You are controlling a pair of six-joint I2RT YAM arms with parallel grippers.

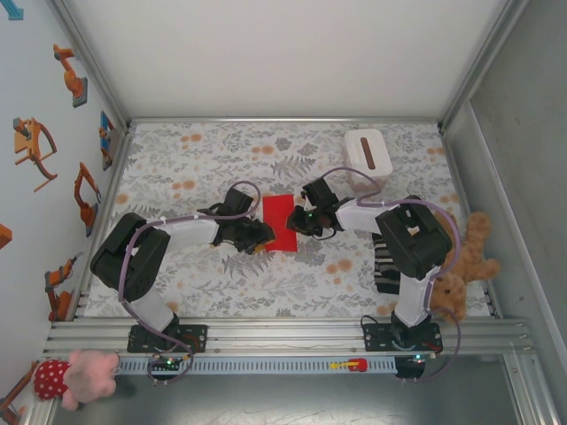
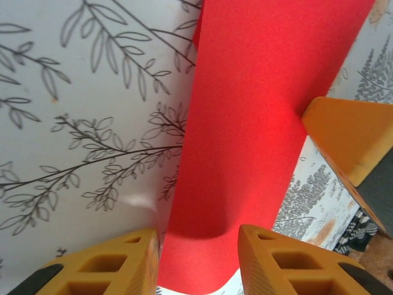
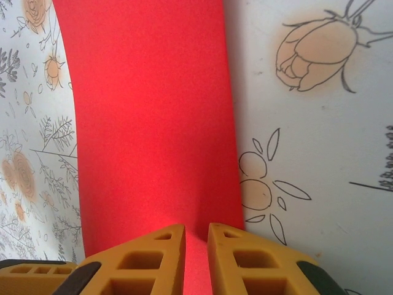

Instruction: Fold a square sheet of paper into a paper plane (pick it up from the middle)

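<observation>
We look down on a flower-printed tablecloth (image 1: 204, 150) inside a metal-framed booth (image 1: 283, 121) with pale walls. The square sheet of bright red paper (image 1: 280, 221) lies at the cloth's middle as a narrow rectangle running near to far. A white rectangular box with a dark slot (image 1: 368, 152) stands far right, well apart from it. A brown teddy bear (image 1: 465, 261) sits on the right edge.

From above, the left gripper (image 1: 259, 237) and the right gripper (image 1: 306, 220) flank the paper, but their jaws cannot be read there. The left wrist view shows its fingers (image 2: 123, 264) released, astride one end of the strip. It also shows an orange finger (image 2: 344, 135) of the right gripper touching the paper's edge. The right wrist view shows fingers (image 3: 153, 258) almost clenched over the paper; whether they pinch it we cannot tell.

Bare cloth lies open far of the paper.
</observation>
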